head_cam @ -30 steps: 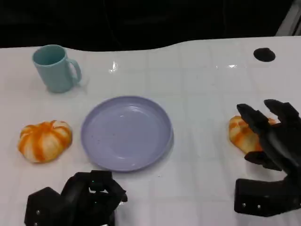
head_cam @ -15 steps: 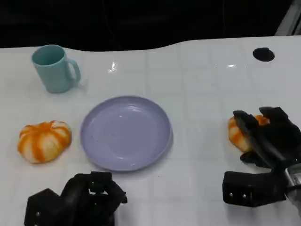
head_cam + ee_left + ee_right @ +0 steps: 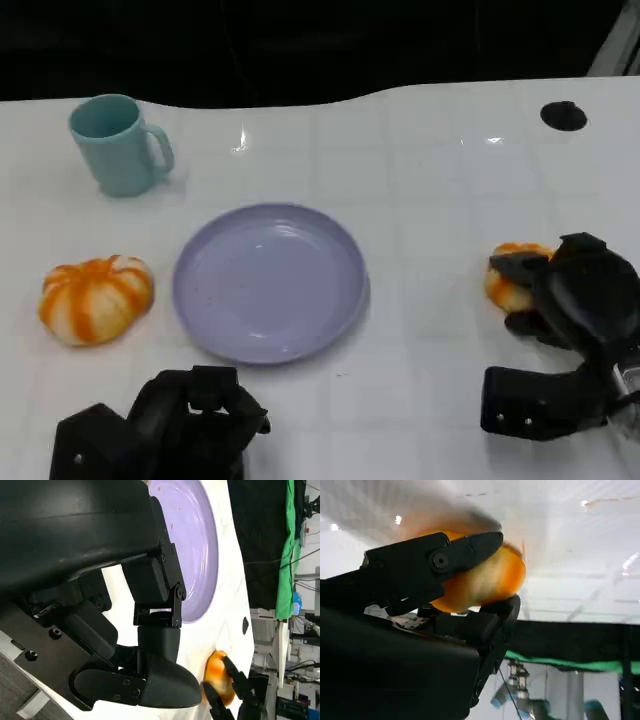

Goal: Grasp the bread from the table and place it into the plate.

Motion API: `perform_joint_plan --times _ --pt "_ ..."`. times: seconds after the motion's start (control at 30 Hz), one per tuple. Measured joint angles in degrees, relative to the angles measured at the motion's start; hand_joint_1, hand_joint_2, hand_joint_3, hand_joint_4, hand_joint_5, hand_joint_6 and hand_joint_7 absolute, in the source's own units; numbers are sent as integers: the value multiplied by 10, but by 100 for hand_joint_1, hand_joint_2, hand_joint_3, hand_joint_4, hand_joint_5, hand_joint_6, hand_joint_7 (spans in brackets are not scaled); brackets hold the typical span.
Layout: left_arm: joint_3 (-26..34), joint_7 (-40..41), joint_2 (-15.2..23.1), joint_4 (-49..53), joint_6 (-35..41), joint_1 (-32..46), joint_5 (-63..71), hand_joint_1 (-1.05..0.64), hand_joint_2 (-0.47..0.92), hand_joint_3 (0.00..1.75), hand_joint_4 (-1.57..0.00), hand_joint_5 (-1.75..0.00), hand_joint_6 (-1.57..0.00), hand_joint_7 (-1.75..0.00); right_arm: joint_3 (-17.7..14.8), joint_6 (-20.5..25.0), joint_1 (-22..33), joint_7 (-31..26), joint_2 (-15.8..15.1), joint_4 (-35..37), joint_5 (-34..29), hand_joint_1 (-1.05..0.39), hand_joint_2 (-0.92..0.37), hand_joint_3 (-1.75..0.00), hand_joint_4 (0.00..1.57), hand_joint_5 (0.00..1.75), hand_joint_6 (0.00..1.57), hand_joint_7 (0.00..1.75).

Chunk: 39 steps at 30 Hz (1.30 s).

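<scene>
The right robot hand (image 3: 565, 300) is closed around an orange-and-white bread roll (image 3: 510, 275) at the right side of the white worktop (image 3: 420, 180); the right wrist view shows fingers (image 3: 435, 560) clamped over and under the roll. The lavender plate (image 3: 270, 282) sits at centre, well apart from that roll. A second bread roll (image 3: 95, 298) lies just left of the plate. The left robot hand (image 3: 165, 425) rests near the front edge, fingers curled in, holding nothing. A teal mug (image 3: 118, 145) stands at far left.
</scene>
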Motion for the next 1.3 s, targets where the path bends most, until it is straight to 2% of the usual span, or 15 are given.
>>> perform_joint_plan --times 0.03,0.1,0.2,0.47,0.57,0.77,0.9,1.13,1.3 --pt "0 0 0 0 0 0 0 -105 58 62 -157 -123 -142 -81 3 -7 -1 -12 0 6 0 -18 -57 -85 97 174 72 166" --pt "0 0 0 0 -2 0 1 -105 58 62 -157 -123 -142 -81 6 -20 -2 -29 0 14 1 -18 -50 -94 96 175 71 172" --pt "0 0 1 1 -4 0 0 -105 58 62 -157 -123 -142 -81 11 -29 -4 -42 0 20 2 -19 -45 -95 95 175 70 169" --pt "0 0 0 8 -7 -3 1 -105 59 61 -157 -122 -141 -82 19 -29 -11 -70 5 23 4 -17 -32 -116 98 175 72 175" --pt "0 0 0 8 -7 -3 1 -105 59 60 -157 -122 -141 -82 20 -41 -11 -74 5 19 8 -17 -29 -117 99 175 73 175" --pt "-1 0 -1 6 -6 -2 1 -105 59 60 -157 -122 -141 -82 20 -68 -13 -82 5 -16 17 -17 -23 -128 99 175 72 175" --pt "0 0 -1 0 -5 -2 1 -105 59 60 -157 -122 -141 -83 19 -89 -15 -83 8 -45 25 -16 -24 -135 99 175 73 175" --pt "-1 0 0 -8 -4 1 1 -105 59 60 -157 -121 -141 -83 9 -115 -15 -57 39 -113 51 -17 -25 -144 103 175 78 175" --pt "-1 0 0 -8 -4 4 1 -105 58 60 -157 -122 -141 -84 9 -116 -15 -36 72 -152 57 -18 -22 -148 104 175 78 175"
